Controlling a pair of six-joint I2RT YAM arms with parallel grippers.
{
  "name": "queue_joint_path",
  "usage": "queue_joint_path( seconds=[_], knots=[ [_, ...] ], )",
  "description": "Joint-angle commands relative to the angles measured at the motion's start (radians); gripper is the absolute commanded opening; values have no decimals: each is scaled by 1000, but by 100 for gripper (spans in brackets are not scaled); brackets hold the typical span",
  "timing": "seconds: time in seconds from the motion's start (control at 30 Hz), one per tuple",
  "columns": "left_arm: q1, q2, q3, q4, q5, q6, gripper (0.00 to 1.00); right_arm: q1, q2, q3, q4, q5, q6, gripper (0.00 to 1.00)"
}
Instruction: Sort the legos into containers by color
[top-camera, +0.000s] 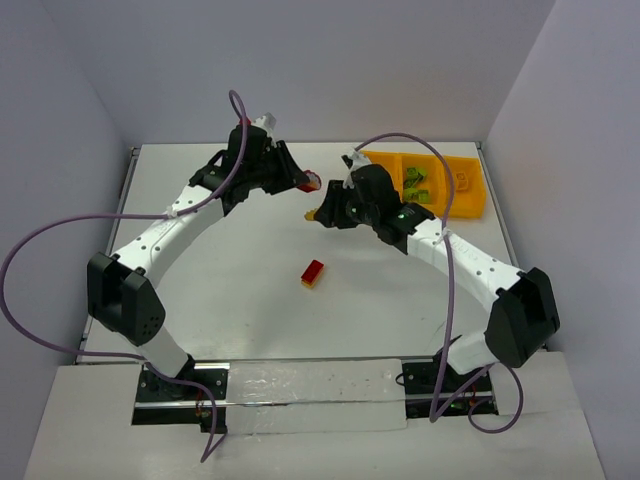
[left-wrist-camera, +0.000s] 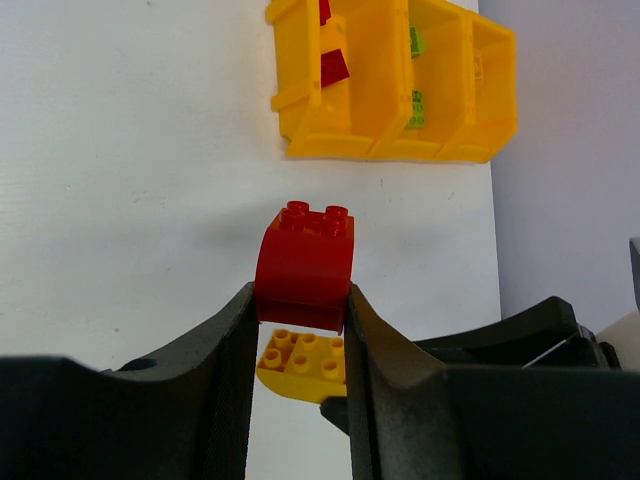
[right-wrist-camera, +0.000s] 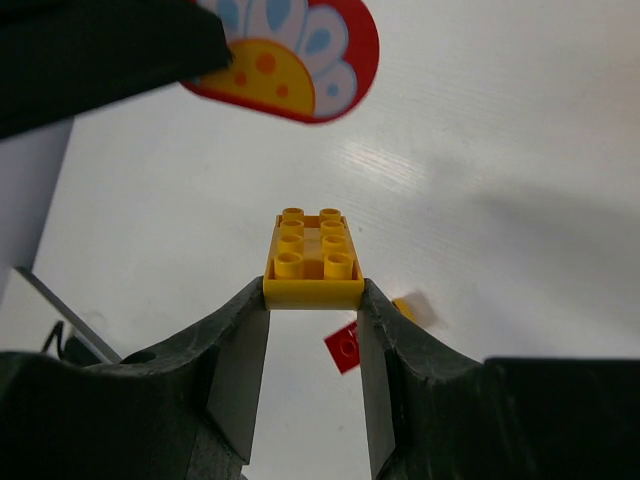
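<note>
Left jaws clamp red curved brick (left-wrist-camera: 305, 262), right jaws clamp yellow brick (right-wrist-camera: 312, 252); held apart so each colour reaches own tray (top-camera: 466, 206) compartment.

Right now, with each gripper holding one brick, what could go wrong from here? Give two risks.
1. The left gripper pinches the red brick only by its near end, so it may slip out on the way to the tray.
2. The right gripper, holding the yellow brick, sits close beside the left one; the arms might collide when either swings toward the tray.
</note>
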Motion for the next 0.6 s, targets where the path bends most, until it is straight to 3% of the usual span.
queue_joint_path(
  seconds=[0.0, 0.1, 0.27, 0.57],
  knots=[
    [1, -7, 67, 2, -10, 23, 0, -14, -102, -3, -107, 90, -87, 0],
    [1, -9, 64, -3, -1, 29, 0, -153, -173, -47, -176, 189, -51, 0],
    [0, 0, 51, 11, 41, 34, 0, -461, -267, -170, -146, 213, 0, 0],
    [-20, 43, 95, -15, 110, 71, 0, -734, -51, -40, -53, 336, 36, 0]
  ],
)
